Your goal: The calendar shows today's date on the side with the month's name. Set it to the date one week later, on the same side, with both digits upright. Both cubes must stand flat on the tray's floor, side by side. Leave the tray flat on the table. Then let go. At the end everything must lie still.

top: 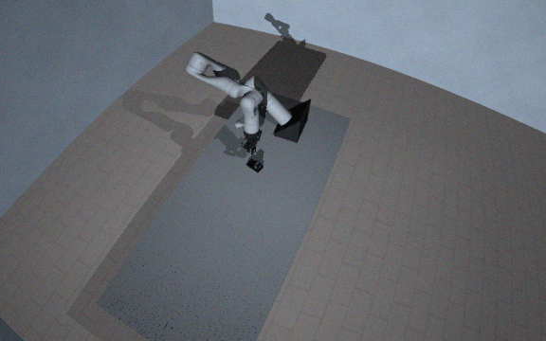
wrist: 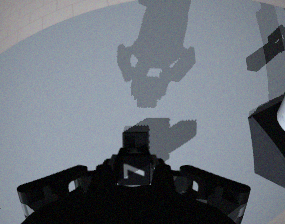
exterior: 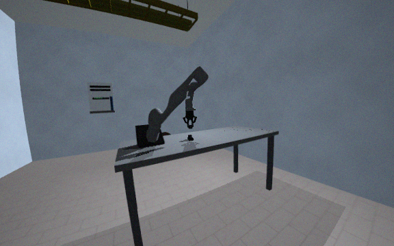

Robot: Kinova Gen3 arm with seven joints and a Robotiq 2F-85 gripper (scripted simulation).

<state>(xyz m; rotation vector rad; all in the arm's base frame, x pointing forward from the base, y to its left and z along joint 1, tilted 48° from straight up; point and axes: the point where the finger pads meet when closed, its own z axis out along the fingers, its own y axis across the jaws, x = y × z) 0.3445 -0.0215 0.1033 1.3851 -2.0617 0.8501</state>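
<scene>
My gripper (top: 251,149) hangs well above the grey table and is shut on a dark calendar cube (wrist: 134,175). In the wrist view the cube sits between the fingers, and its top face carries a white mark that looks like a 7. The small dark tray (top: 253,161) lies on the table just in front of and below the gripper. It also shows in the exterior view (exterior: 190,137), under the gripper (exterior: 190,126). I cannot tell what the tray holds, nor read its month side. The tray is partly in the wrist view, just beyond the cube.
A black box (top: 294,122) stands at the arm's base on the table's back end; it also shows at the right edge of the wrist view (wrist: 269,143). The table (exterior: 197,141) stretches long toward the front.
</scene>
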